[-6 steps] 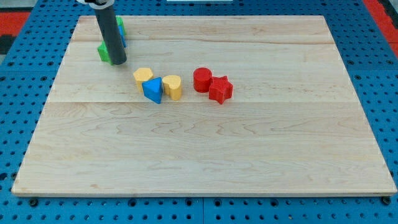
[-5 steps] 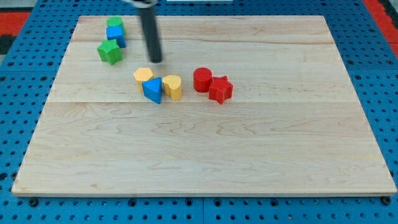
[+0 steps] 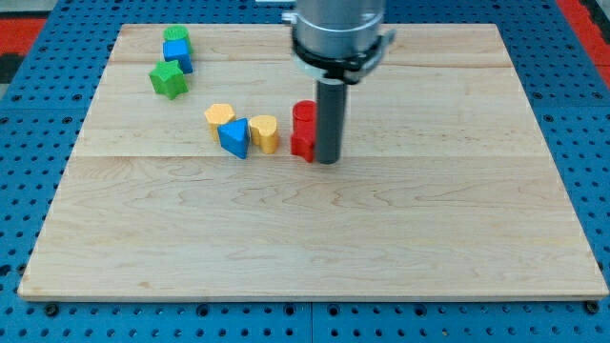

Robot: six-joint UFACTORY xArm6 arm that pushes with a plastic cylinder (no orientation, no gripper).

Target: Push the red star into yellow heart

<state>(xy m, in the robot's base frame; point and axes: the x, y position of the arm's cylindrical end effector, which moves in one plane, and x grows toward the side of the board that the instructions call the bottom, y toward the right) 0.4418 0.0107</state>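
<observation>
My tip (image 3: 327,159) is down on the board, right against the right side of the red star (image 3: 302,143), which the rod partly hides. A red round block (image 3: 303,113) sits just above the star, also partly hidden. The yellow heart (image 3: 265,132) lies a short way to the view's left of the star, with a small gap between them. A blue triangular block (image 3: 234,136) touches the heart's left side.
A yellow block (image 3: 219,116) sits above-left of the blue triangular one. At the view's top left are a green block (image 3: 175,38), a blue block (image 3: 179,56) and a green star-like block (image 3: 168,79). The wooden board (image 3: 315,238) lies on a blue pegboard.
The rod has swept from the view's top left across to the right side of the red blocks. The red star has shifted left toward the yellow heart.
</observation>
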